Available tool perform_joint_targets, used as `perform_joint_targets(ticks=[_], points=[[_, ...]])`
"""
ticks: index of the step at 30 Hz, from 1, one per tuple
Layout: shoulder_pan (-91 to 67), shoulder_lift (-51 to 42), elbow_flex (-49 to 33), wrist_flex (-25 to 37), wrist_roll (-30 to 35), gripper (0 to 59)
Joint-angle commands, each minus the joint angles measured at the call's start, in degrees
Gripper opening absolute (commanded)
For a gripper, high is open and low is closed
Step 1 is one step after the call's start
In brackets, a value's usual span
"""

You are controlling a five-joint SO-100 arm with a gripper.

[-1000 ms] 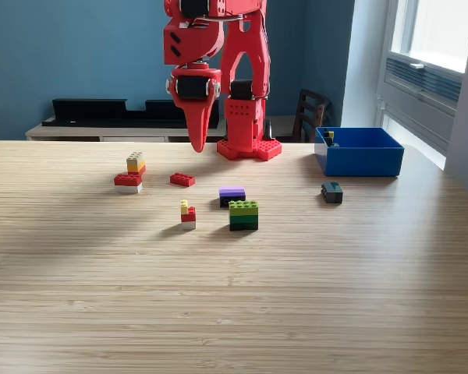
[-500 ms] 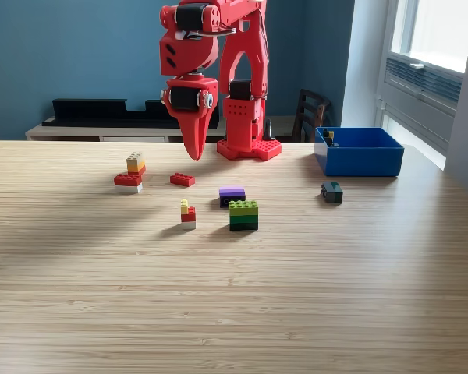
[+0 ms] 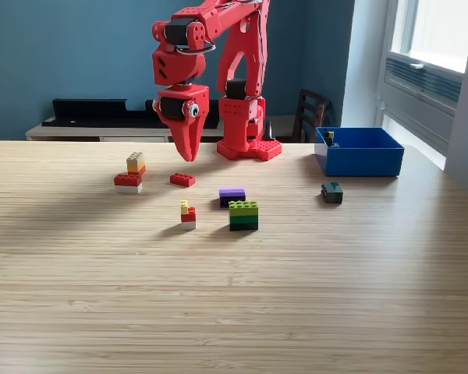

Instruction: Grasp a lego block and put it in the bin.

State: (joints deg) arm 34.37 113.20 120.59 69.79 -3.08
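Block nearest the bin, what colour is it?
Dark grey-green, the block lying just in front of the bin, exterior view.

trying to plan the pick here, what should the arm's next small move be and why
Probably open the jaws and lower straight down onto the flat red block. The gripper hangs above it with its tip pointing down and looks shut and empty, so it cannot take anything yet. That block lies alone on the table, nearest the tip. The blue bin waits to the exterior view's right.

Domestic room: teal-painted wall (image 3: 62, 54), low sideboard (image 3: 93, 128) carrying a black unit (image 3: 90, 109), wooden chair (image 3: 312, 113), daylight window (image 3: 441, 35), wood-grain bench (image 3: 234, 296).
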Motion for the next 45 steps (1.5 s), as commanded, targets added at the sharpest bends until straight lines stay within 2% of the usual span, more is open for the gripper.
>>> perform_joint_targets(ticks=[1,3,5,8,12,21,35,45], points=[[0.88,8.96,0.97,-0.18,-1.23,5.6],[0.79,10.20,2.46,-0.26,-1.93,13.2],[0.62,11.16,4.48,-0.97,-2.37,17.9],[0.53,11.43,7.73,-2.90,-3.34,22.7],[0.44,11.43,10.90,-4.92,-4.92,26.1],[0.97,11.34,16.88,-8.96,-8.17,27.0],[3.87,10.90,19.69,-16.70,-11.51,25.7],[3.25,10.72,22.85,-21.45,-12.30,22.5]])
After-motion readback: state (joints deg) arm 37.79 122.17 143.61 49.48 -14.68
